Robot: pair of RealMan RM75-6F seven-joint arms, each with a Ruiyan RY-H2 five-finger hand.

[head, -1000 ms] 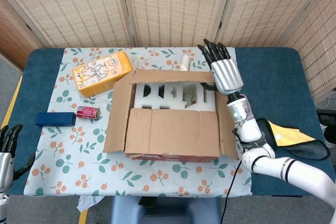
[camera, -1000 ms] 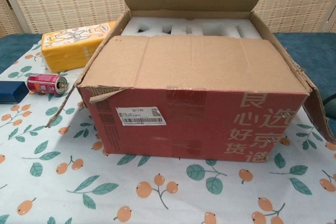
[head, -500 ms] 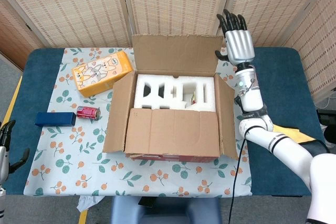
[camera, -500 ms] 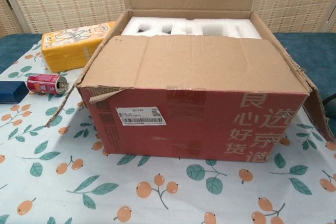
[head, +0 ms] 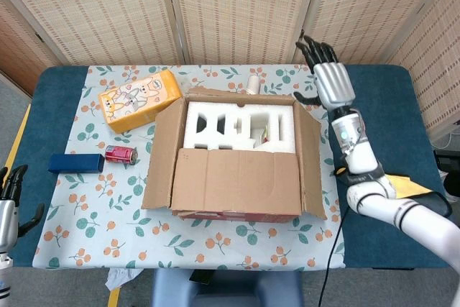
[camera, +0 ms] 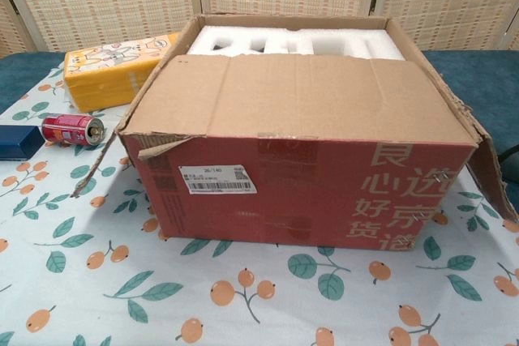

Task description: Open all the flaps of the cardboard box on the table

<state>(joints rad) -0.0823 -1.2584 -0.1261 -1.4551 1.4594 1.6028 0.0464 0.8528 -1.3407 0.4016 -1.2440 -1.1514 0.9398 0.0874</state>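
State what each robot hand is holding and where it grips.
Nothing is held. The right robot hand is raised beside the cardboard box with fingers apart; the left robot hand hangs free.

Matt brown cardboard box (head: 237,177) with white foam (head: 241,127) inside; printed tablecloth (head: 86,213); glossy red metal can (head: 120,154); woven reed screen (head: 237,5).

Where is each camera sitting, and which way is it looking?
Head view: high above the table, looking steeply down into the brown cardboard box; shows the right hand, fingers spread beyond the box's far right corner, and the left hand at the lower left edge.
Chest view: above the box's top, looking down at an angle, facing the box's red printed front; no hand clearly visible.
Both show the box, its white foam insert, the red can and the yellow carton.
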